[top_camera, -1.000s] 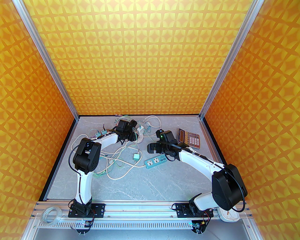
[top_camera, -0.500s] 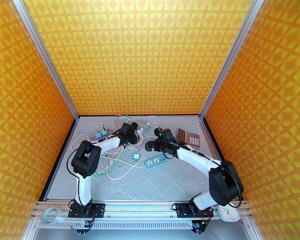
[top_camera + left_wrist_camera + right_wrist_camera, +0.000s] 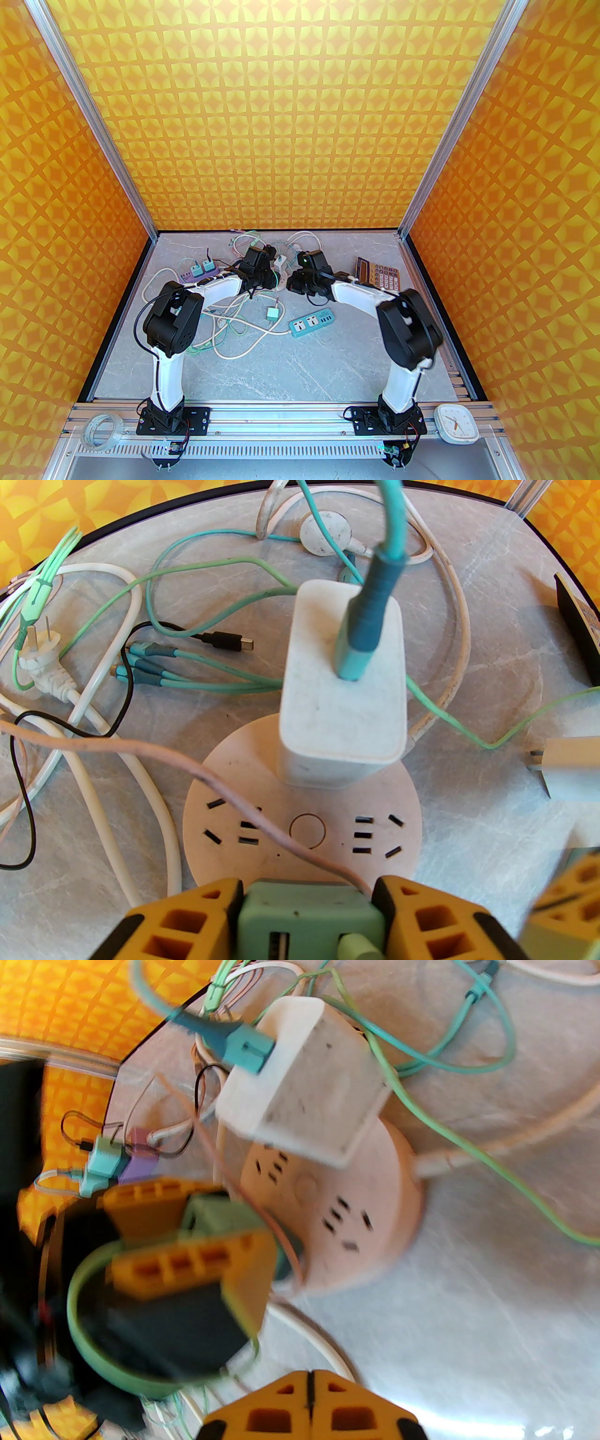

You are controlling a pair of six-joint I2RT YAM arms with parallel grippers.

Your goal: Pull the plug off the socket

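Left wrist view: left gripper (image 3: 307, 895) pinches green plug (image 3: 300, 909) at near edge of socket (image 3: 225, 780), ready to pull; right gripper (image 3: 309, 1400), pressed together and empty, hovers beside it, probably to brace it.

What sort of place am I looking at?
Likely a robot test booth: two arms bolted to an aluminium rail, orange patterned panels walling a table, a teal power strip among loose cables.

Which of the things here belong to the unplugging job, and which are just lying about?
Job: round socket; green plug, gripped by left claw; white charger standing in that socket; right claw, shut, empty.
Lying about: calculator; blue power strip; purple power strip; tape roll; clock.
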